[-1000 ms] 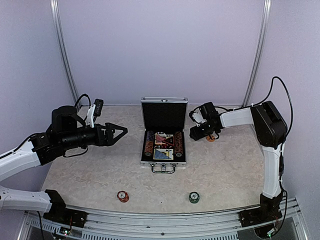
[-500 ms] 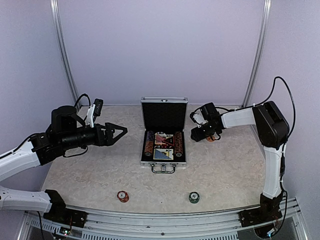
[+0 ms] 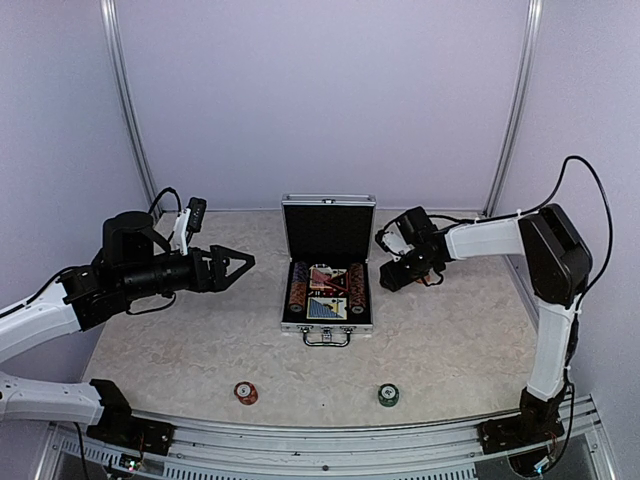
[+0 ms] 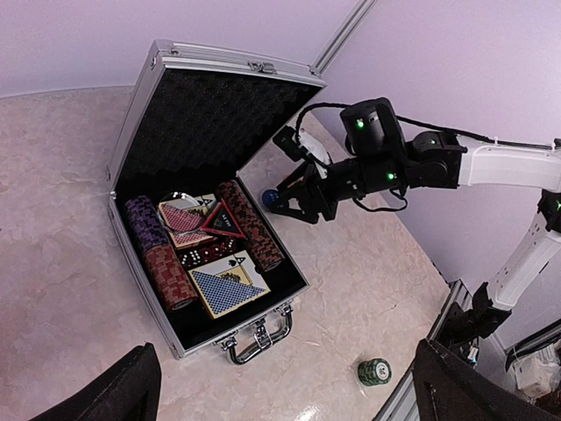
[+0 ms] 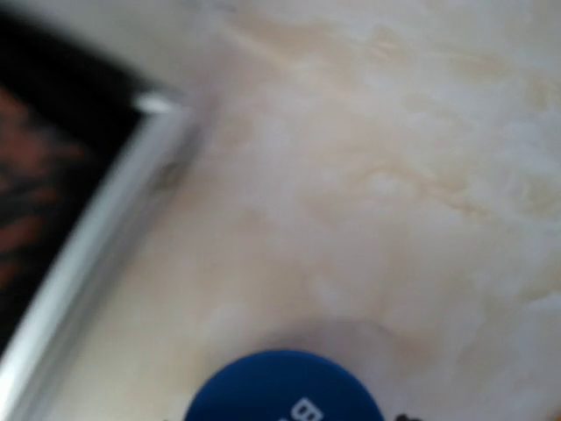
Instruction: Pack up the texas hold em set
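The silver case [image 3: 327, 318] lies open mid-table, its black-lined lid [image 4: 210, 114] upright. Inside are chip stacks [image 4: 162, 263], a red card deck [image 4: 182, 219], a blue card deck [image 4: 226, 285] and the red-black triangle marker [image 4: 223, 221]. My right gripper [image 3: 388, 274] hangs just right of the case, shut on a blue round disc [image 5: 282, 390] that floats above the tabletop and casts a shadow on it. The disc also shows at that gripper's tip in the left wrist view [image 4: 271, 199]. My left gripper [image 3: 240, 262] hovers left of the case, open and holding nothing.
A red chip stack [image 3: 245, 392] and a green chip stack [image 3: 388, 395] stand near the table's front edge. The green chip stack [image 4: 374, 372] lies close to the front rail. The case's handle [image 4: 256, 338] points toward the arms' bases.
My right gripper has lifted slightly and shifted a little toward the table's front with the blue disc, its elbow swinging out to the right. The left arm has not moved.
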